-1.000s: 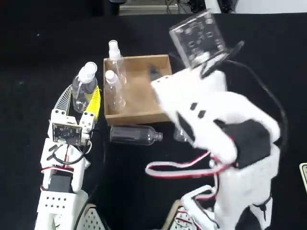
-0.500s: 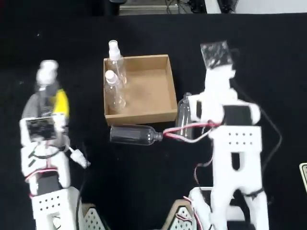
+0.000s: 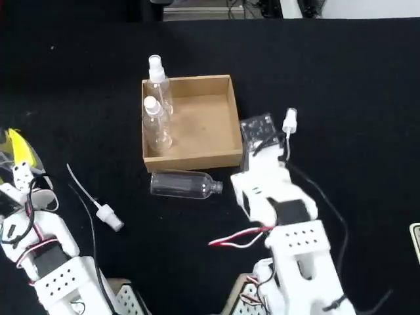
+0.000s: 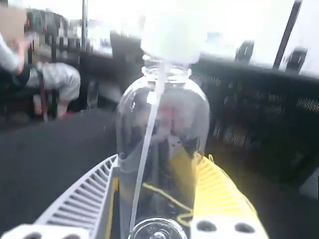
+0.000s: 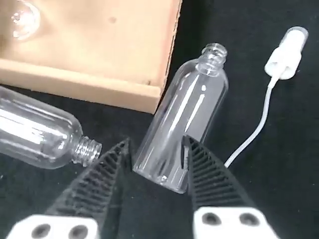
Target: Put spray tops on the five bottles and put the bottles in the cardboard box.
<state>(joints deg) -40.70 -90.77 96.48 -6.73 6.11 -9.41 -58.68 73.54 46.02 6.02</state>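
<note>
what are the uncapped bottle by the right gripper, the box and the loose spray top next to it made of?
Bottle: clear plastic, probably PET, glossy; the dark table shows through it, with bright glints along the wall. Cardboard box: brown matte paperboard, raw cut edges. Spray top: white opaque plastic, smooth moulded look.

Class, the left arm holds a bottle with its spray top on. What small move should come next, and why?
Probably swing the left gripper toward the cardboard box. Its bottle already wears a spray top, the gripper sits far from the box at the table's edge, and the box has bare floor beside its two capped bottles.
</note>
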